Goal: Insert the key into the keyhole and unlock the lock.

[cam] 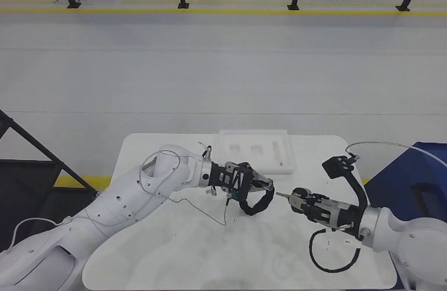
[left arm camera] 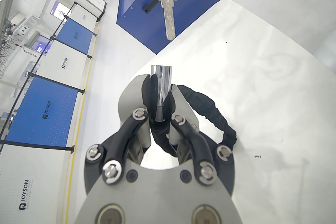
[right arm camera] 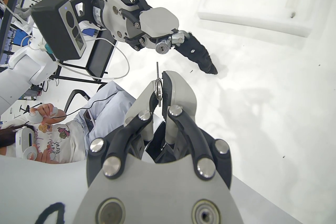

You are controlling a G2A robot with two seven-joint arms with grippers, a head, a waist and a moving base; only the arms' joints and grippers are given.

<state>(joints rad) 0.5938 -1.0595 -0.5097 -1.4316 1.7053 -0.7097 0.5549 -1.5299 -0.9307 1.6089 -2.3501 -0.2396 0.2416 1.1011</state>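
Your left pincer is closed on the chrome lock cylinder and holds it over the middle of the tabletop. The lock's black sleeved cable loops off it toward the near side. The keyhole in the cylinder's end faces right. Your right pincer, just to the right, grips the key by its head. The blade points left at the keyhole, and its tip is near the cylinder but not touching it. A white foam tray lies at the tabletop's far edge.
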